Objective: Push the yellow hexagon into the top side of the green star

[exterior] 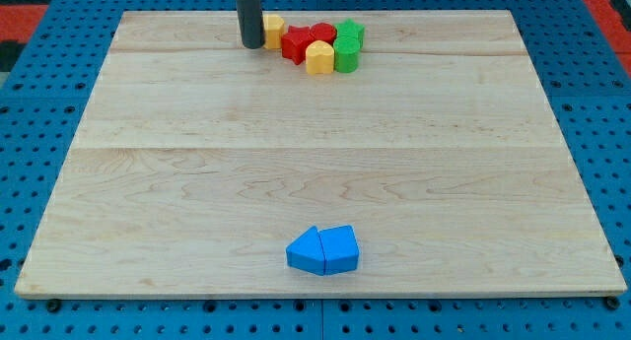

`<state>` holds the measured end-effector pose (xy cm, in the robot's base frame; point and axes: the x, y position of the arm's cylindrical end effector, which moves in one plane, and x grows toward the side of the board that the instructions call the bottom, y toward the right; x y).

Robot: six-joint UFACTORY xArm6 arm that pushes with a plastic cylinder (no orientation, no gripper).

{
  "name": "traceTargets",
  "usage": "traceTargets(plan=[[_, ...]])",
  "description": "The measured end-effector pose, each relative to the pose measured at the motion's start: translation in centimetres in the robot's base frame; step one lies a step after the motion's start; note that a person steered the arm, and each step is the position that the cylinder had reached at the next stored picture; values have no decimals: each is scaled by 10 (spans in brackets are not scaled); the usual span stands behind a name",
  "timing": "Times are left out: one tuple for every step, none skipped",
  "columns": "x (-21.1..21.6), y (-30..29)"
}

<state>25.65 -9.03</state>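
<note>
The yellow hexagon (pixel 274 30) lies near the view's top, at the left end of a tight cluster of blocks. My tip (pixel 252 45) stands right against the hexagon's left side. A green block that looks like the star (pixel 350 31) is at the cluster's top right, well right of the hexagon. Two red blocks (pixel 296 45) (pixel 323 33) lie between the hexagon and the star.
A second yellow block (pixel 319 57) and a second, rounder green block (pixel 346 54) sit at the cluster's bottom edge. Two blue blocks (pixel 308 251) (pixel 341 248) touch each other near the view's bottom centre. The wooden board's top edge (pixel 177 13) is just above the cluster.
</note>
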Motion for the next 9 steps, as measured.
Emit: traceTargets(plan=[[-2, -25], [-23, -28], [-28, -36], [-28, -37], [-26, -41], [-26, -23], [-28, 3], [-40, 31], [-51, 50]])
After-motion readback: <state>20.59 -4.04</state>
